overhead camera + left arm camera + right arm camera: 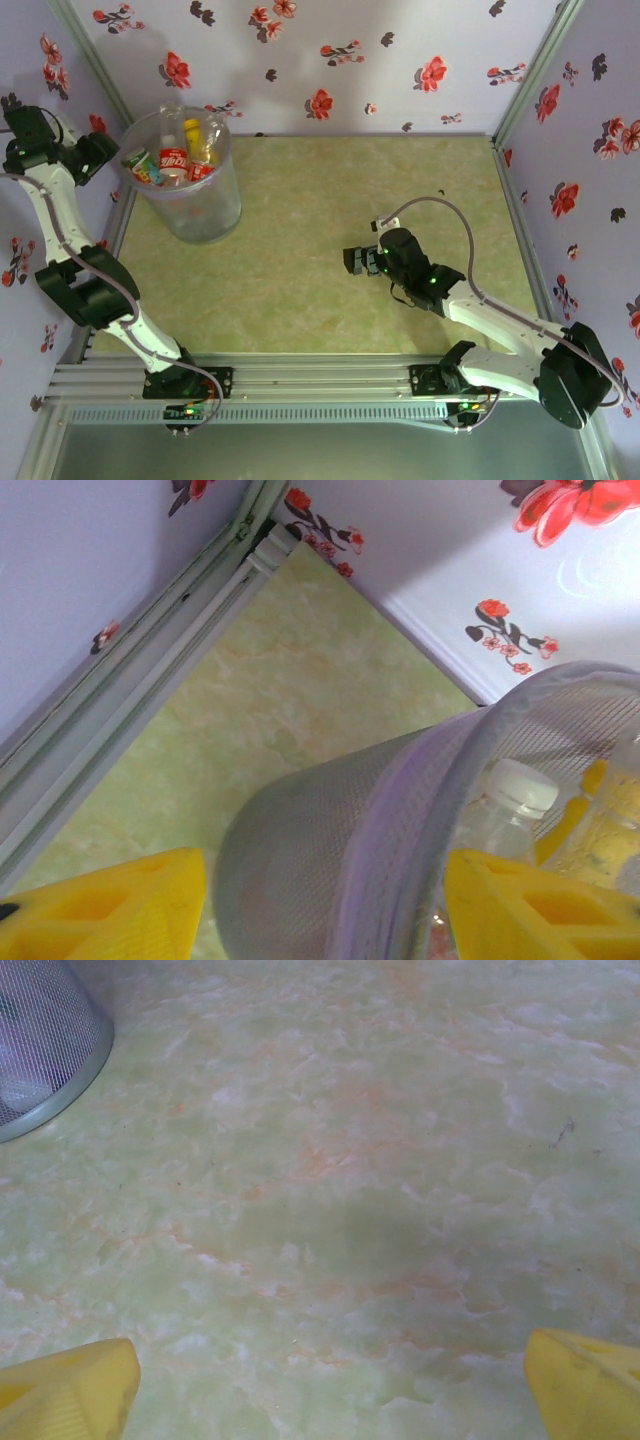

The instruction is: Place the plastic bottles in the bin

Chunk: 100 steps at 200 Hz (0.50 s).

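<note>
The bin (190,200), a tall translucent grey bucket, stands at the table's far left. Inside it lie several plastic bottles (173,160), among them a yellow one (196,140). My left gripper (98,152) hovers just left of the bin's rim. In the left wrist view its yellow fingers (110,910) stand apart, with the bin's wall and rim (400,820) seen between them and a white-capped bottle (512,792) inside. The left gripper (325,905) is open and holds nothing. My right gripper (354,262) is open low over bare table (330,1210), its fingertips (70,1390) wide apart.
Flowered walls close in the table at the back and on both sides. A metal frame rail (130,680) runs along the left edge beside the bin. The bin's base (40,1050) sits at the top left of the right wrist view.
</note>
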Tool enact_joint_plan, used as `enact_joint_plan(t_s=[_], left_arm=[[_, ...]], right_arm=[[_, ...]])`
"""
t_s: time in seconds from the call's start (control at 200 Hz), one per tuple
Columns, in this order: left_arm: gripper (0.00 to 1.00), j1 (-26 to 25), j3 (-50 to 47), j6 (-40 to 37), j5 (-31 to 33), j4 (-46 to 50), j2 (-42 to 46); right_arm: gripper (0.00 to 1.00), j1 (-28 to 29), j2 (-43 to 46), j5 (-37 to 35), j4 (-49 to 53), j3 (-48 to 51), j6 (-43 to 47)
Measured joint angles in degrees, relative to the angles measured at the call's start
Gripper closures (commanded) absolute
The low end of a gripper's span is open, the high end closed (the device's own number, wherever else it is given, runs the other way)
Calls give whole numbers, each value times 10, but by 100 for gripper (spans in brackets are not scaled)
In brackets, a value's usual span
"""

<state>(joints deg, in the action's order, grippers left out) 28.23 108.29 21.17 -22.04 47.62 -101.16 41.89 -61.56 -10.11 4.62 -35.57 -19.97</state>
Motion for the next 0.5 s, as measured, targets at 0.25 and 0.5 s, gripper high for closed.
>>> enact_joint_plan(t_s=[0.25,0.5], left_arm=[[43,-23,-8,10,-19,-24,-14],[44,-70,-15,10,-26,-43,-35]], right_arm=[[1,0,-3,0,0,0,0],[1,0,-7,0,0,0,0]])
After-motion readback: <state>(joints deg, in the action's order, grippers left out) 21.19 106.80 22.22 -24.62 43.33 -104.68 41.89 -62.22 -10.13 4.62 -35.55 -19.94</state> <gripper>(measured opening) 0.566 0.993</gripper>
